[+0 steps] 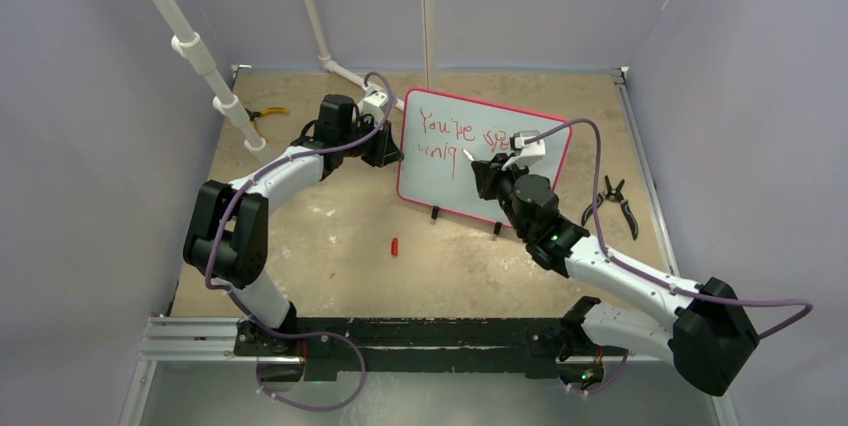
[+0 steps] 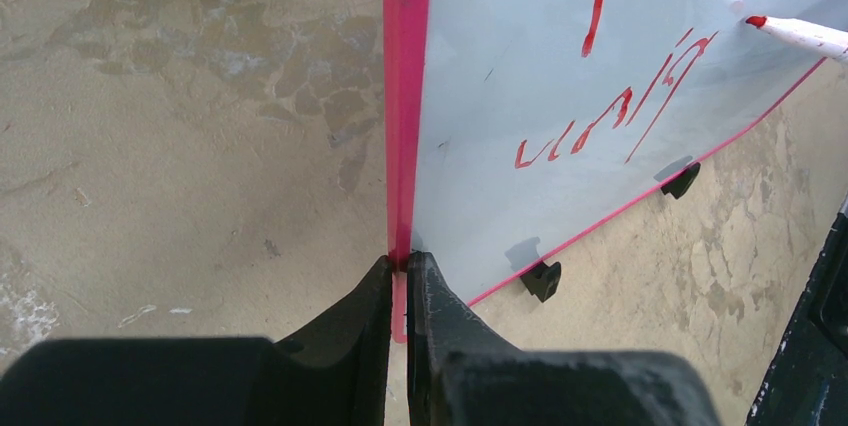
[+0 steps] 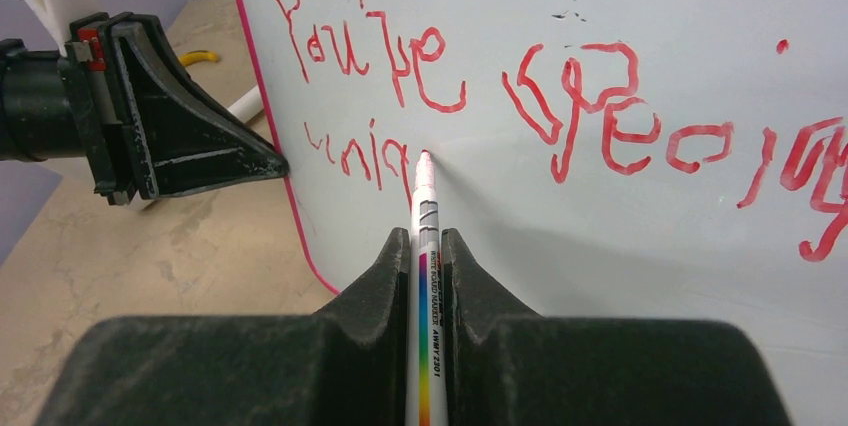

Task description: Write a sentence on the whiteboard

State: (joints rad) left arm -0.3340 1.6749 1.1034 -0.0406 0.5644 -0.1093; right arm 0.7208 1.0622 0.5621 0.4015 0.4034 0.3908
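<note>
With the left gripper [image 2: 400, 271] pinching the whiteboard [image 2: 500, 66] edge steady, the right gripper [image 3: 428, 243], clamped on the marker [image 3: 424, 201], should press lightly and evenly to finish the sentence [image 3: 566, 121].

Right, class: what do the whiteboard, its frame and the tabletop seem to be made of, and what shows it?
Whiteboard: smooth white sheet with a soft sheen, probably coated. Frame: thin, evenly pink-red, looks plastic. Tabletop: matte, mottled tan, perhaps worn board or stone; unclear.
</note>
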